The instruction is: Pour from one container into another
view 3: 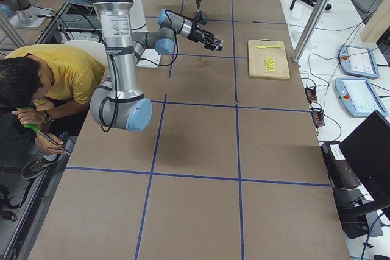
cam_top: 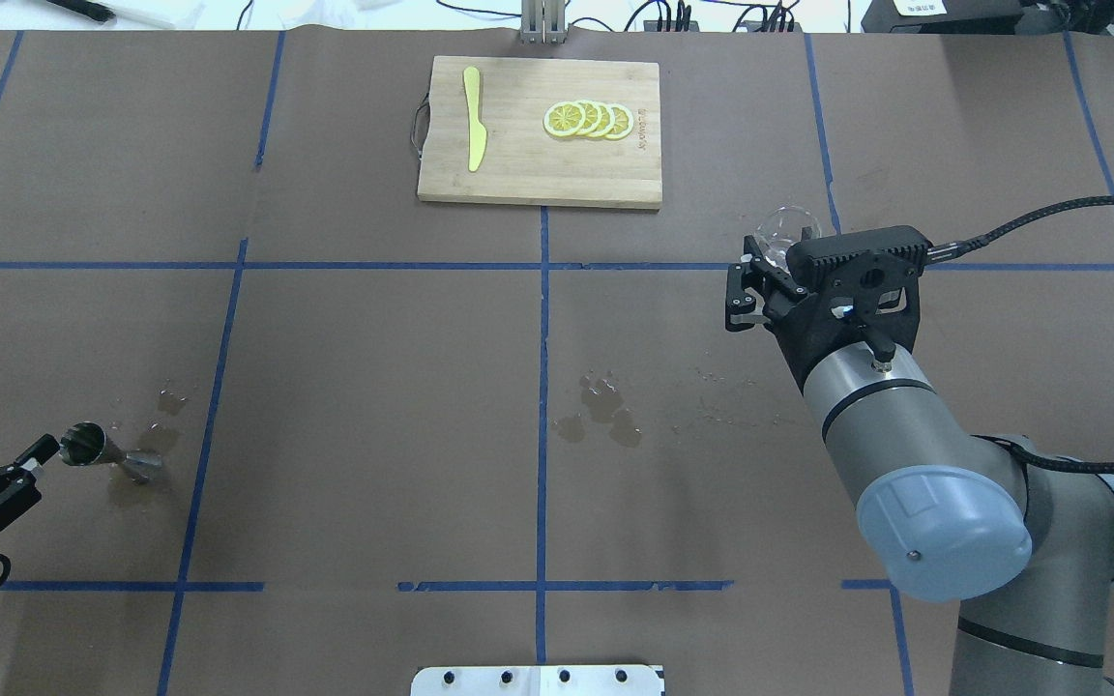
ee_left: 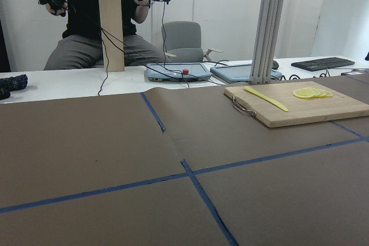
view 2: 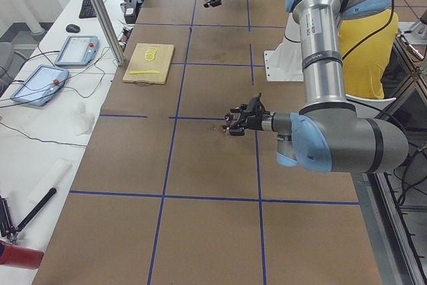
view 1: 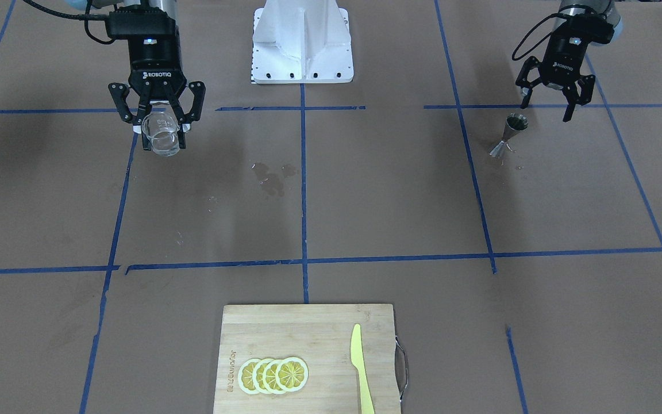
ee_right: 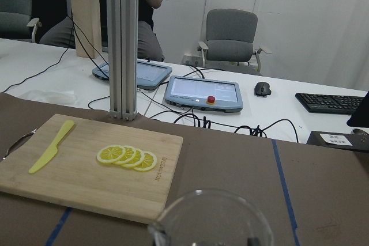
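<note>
My right gripper is shut on the small clear glass cup and holds it upright above the table, on the left of the front-facing view. In the overhead view the cup peeks out past the same gripper, and its rim fills the bottom of the right wrist view. The steel hourglass jigger stands on the table far off on the other side. My left gripper hovers just behind it, open and not touching it. The overhead view shows the jigger just off the left gripper's fingertips.
A wooden cutting board with lemon slices and a yellow knife lies at the table's far edge. Wet spots mark the middle of the brown paper. The white robot base sits between the arms.
</note>
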### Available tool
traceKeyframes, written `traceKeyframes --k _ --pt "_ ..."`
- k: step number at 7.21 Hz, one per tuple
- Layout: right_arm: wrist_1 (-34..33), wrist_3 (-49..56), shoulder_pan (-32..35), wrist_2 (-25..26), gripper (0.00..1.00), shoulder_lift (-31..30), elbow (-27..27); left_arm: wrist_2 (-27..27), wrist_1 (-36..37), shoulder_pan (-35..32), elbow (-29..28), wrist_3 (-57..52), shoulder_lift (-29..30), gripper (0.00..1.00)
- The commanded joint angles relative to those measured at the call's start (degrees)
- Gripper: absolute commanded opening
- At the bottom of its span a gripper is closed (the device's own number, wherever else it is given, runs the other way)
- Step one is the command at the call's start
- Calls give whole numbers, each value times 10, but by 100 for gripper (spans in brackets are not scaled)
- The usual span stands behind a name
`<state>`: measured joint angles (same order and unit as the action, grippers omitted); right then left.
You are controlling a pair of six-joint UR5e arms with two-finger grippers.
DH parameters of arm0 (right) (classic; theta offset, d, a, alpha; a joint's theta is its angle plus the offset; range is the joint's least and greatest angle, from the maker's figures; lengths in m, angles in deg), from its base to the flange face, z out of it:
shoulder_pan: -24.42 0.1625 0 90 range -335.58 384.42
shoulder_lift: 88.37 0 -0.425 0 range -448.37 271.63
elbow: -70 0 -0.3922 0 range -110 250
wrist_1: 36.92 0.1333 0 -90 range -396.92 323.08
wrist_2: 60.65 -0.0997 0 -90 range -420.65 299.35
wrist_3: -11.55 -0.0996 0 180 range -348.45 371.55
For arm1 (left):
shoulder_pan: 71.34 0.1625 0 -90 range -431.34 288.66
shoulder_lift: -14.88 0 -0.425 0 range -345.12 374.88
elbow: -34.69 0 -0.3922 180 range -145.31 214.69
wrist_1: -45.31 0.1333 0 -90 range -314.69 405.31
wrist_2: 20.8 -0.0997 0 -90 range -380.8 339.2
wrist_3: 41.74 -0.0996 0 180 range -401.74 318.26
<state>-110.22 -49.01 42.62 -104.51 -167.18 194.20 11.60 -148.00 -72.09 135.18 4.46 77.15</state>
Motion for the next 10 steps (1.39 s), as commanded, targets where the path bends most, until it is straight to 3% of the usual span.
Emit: traceKeyframes --k 1,3,4,5,7,8,10 --pt "0 0 0 0 0 -1 -2 92 1 -83 -14 0 -28 100" --pt "0 1 0 -1 0 1 -6 286 4 -211 -47 -23 -46 100" --pt "0 1 0 -1 0 1 -7 383 9 -314 -67 -99 -35 100" --pt "0 1 0 -8 0 1 -7 518 51 -430 -86 -135 4 100" --pt "0 -1 0 -12 0 0 -9 687 207 -601 -93 -215 76 100" --pt "1 -1 0 -11 0 0 -14 749 257 -656 -107 -226 110 100" --pt "2 -22 -1 -11 0 2 -32 915 428 -761 -116 -226 186 100"
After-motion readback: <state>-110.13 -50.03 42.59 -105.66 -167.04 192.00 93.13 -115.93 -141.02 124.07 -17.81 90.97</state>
